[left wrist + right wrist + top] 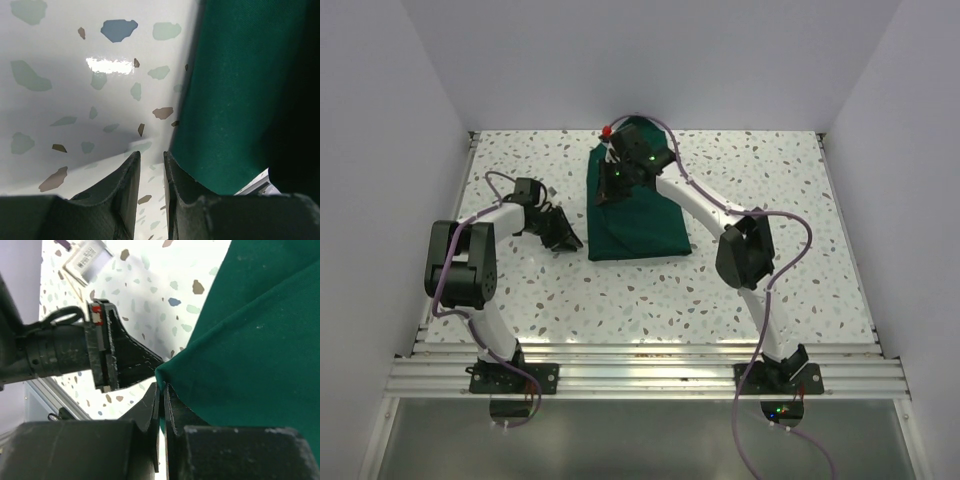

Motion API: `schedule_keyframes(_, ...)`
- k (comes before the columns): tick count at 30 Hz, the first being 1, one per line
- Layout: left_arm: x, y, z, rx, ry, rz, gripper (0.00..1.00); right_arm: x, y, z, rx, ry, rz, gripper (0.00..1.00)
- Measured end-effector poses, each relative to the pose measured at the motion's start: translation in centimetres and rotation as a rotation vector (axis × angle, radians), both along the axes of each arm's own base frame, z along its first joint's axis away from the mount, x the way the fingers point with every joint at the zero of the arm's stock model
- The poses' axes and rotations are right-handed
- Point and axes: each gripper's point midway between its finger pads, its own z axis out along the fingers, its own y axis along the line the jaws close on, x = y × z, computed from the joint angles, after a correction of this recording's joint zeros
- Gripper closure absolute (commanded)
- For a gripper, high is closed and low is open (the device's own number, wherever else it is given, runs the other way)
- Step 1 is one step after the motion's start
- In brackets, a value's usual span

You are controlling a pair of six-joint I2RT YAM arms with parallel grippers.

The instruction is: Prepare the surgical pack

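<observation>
From where I sit, the metal rails carrying both arm bases come first, at the near edge of the speckled bench; past them the left pincer sits low over bare bench, its fingers a narrow gap apart with nothing between them, just beside the left edge of the surgical pack; the pack lies folded on the bench's middle and reaches toward the far side; the right pincer is clamped on a corner of the pack's left edge, and the left pincer's tip points down at the bare bench, well below that corner; the right forearm crosses above the pack and hides part of it; a small red item shows at the pack's far end, too small to identify.
</observation>
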Motion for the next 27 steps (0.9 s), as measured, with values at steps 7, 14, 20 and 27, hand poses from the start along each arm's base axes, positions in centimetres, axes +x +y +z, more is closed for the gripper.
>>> schedule_keyframes(7,0.1,-0.4,0.1,-0.008,-0.007,-0.008,0.72,1.0,0.2,2.0,0.026,-0.046,-0.020,1.00)
schedule_keyframes(14,0.0,-0.4,0.1,-0.011,-0.007,-0.010,0.71,3.3,-1.0,1.7,0.009,-0.071,-0.088,1.00)
schedule_keyframes(20,-0.2,-0.4,0.1,-0.008,0.001,-0.015,0.68,5.0,-2.2,-1.0,-0.020,-0.040,-0.135,1.00)
schedule_keyframes(27,0.5,-0.4,1.1,-0.010,-0.017,-0.029,0.60,4.3,-1.6,-2.8,0.001,0.021,-0.118,0.52)
